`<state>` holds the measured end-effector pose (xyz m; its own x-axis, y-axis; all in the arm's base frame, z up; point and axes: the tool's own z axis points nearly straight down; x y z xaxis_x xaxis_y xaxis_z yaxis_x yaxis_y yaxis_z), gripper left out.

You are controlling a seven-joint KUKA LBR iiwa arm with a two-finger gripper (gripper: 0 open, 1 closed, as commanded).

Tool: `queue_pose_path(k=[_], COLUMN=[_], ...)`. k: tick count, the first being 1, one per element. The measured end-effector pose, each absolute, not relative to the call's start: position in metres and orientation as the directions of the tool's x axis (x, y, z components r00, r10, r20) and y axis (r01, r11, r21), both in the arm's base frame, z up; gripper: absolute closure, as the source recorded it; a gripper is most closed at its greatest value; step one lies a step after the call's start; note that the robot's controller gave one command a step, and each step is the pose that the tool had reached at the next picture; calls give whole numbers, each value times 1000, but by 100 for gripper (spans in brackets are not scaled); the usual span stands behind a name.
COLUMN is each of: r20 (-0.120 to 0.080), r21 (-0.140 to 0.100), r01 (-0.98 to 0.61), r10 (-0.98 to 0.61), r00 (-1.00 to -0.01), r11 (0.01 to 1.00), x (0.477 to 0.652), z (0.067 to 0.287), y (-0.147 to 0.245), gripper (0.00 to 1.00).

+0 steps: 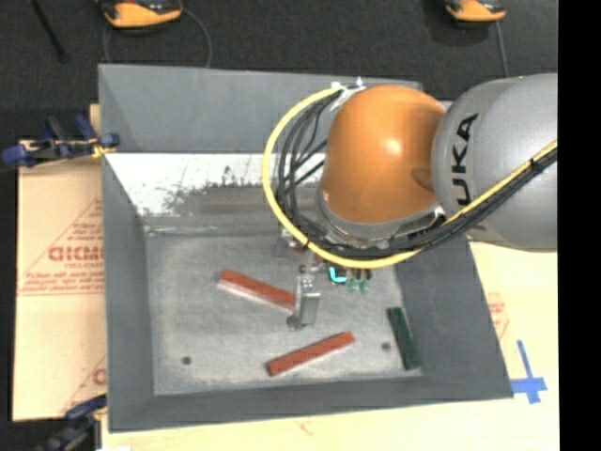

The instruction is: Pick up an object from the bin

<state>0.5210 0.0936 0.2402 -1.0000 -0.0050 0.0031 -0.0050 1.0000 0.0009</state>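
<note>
Starting at the left wall of the bin (127,280), the floor lies bare up to the upper red bar (254,290), which slants down to the right across the middle. Its right end meets the gripper (301,310), which stands low over the floor at that spot. Whether the gripper is apart, together or clamped on that bar cannot be told from this angle. Just below it the lower red bar (311,353) lies tilted, near the front wall but apart from it. Further right the green bar (402,337) lies almost parallel to the right wall, close to the front right corner. Open floor separates all three bars. The arm (498,158) and its orange cover (380,167) overhang the bin's back right.
</note>
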Motion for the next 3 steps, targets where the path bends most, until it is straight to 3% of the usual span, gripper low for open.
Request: queue_pose_path(k=[1,2,3], r20=[3,-4,-4], r21=[-1,-2,1], r01=[-221,-220,-218], r10=[-221,-220,-218], r00=[-975,-975,-976], r11=[975,975,976], x=[543,589,588], z=[109,69,71], y=[37,34,35], gripper=[0,0,100])
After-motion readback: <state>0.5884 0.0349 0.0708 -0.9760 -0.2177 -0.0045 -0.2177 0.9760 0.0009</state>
